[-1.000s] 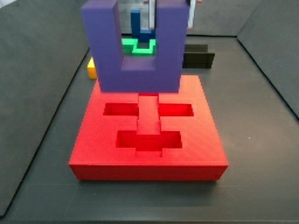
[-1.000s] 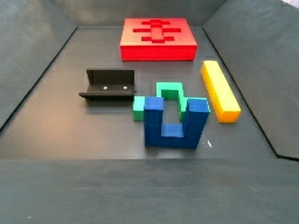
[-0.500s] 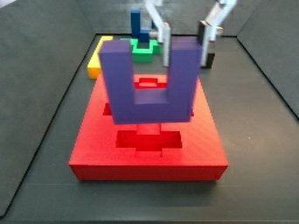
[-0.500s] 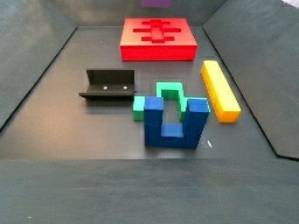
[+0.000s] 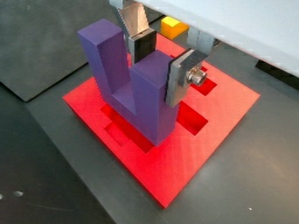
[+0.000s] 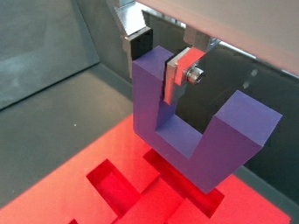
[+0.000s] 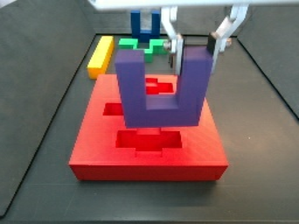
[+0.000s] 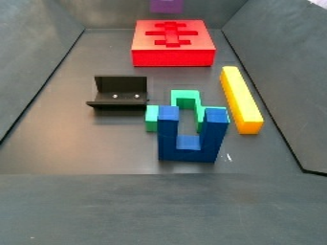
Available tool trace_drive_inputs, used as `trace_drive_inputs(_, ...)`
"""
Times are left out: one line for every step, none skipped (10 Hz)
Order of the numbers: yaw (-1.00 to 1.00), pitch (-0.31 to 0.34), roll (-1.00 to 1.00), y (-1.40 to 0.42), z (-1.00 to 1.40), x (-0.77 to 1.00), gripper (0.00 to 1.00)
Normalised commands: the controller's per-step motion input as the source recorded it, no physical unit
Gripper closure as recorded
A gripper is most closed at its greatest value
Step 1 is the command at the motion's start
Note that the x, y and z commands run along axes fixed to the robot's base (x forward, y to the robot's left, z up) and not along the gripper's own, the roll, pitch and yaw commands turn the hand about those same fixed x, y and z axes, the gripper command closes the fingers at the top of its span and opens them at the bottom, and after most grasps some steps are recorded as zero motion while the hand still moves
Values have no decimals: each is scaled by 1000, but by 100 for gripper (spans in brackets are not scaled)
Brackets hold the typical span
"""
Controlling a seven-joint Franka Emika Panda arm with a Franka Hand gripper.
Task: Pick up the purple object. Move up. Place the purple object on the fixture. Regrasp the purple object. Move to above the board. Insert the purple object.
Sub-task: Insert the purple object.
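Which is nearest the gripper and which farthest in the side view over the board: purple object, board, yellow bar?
Gripper above the board:
1. Purple object, one prong held between the fingers.
2. Board, directly below.
3. Yellow bar, on the floor behind the board.

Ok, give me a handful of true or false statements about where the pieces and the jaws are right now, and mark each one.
1. The gripper is shut on one prong of the purple object, held above the board. True.
2. The purple object's prongs point down. False: they point up, base lowest.
3. The fixture carries the purple object. False: nothing sits on it.
4. The yellow bar lies on the floor beside the blue piece. True.
5. The green block rests on the board. False: it sits on the floor against the blue piece.
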Motion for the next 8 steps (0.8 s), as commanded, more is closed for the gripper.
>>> trace_drive_inputs(26, 0, 334, -126, -400, 0, 100)
trace_drive_inputs(69, 0, 254, -186, -371, 0, 100)
trace_drive_inputs(69, 0, 140, -194, -320, 0, 100)
trace_drive_inputs(37, 0, 170, -177, -180, 43, 100)
trace_drive_inputs(26, 0, 191, -140, -160, 29, 100)
trace_drive_inputs(0, 0, 113, 0, -149, 0, 100)
trace_drive_inputs(-23, 23, 51, 103, -126, 0, 100)
trace_drive_inputs(-77, 30, 0, 174, -106, 0, 100)
